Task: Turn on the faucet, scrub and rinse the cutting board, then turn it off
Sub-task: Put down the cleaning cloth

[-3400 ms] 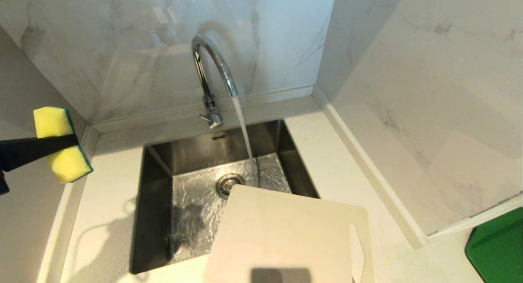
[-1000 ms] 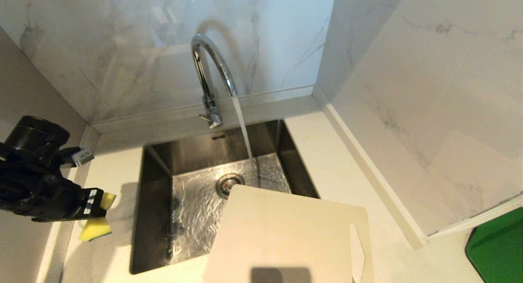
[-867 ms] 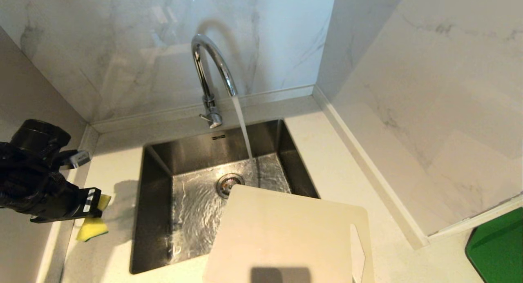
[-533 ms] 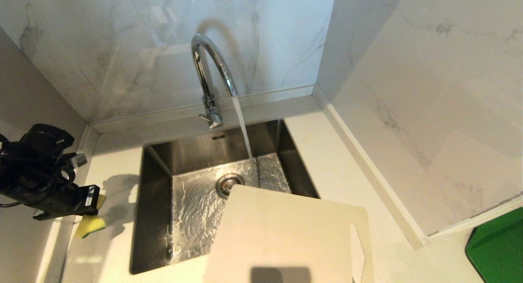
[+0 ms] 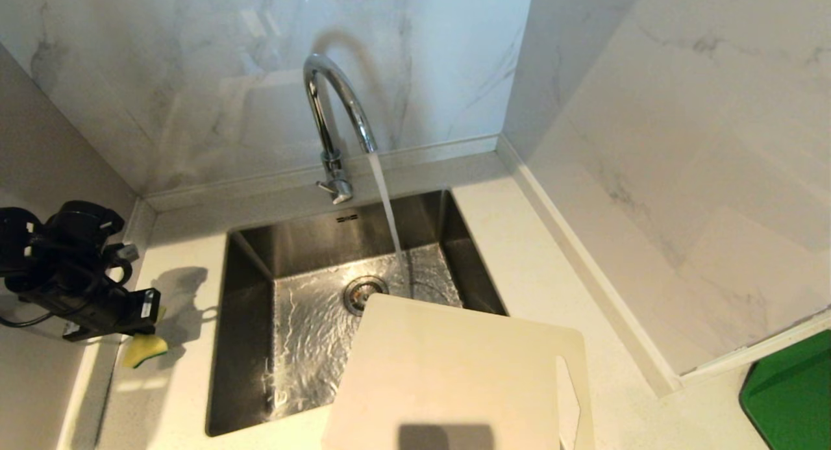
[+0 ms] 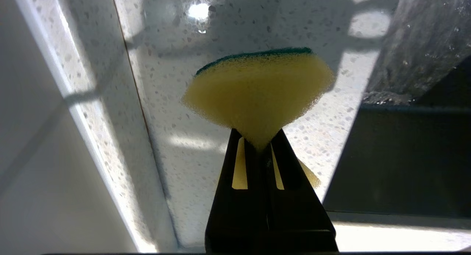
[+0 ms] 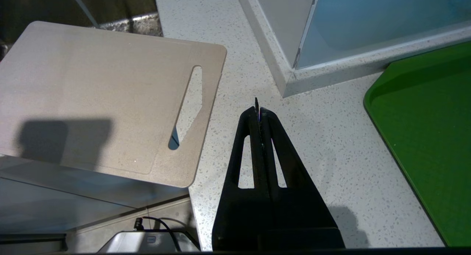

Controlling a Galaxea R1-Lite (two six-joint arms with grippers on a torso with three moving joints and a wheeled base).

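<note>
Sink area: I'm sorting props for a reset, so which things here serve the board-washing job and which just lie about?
In use: faucet, running; cutting board; sponge pinched in left gripper; sink.
Lying about: green tray; right gripper, shut, idle over the counter.

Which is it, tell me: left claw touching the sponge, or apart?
Touching. The left wrist view shows the left claw shut on the sponge, pinching its yellow foam to a narrow point.
</note>
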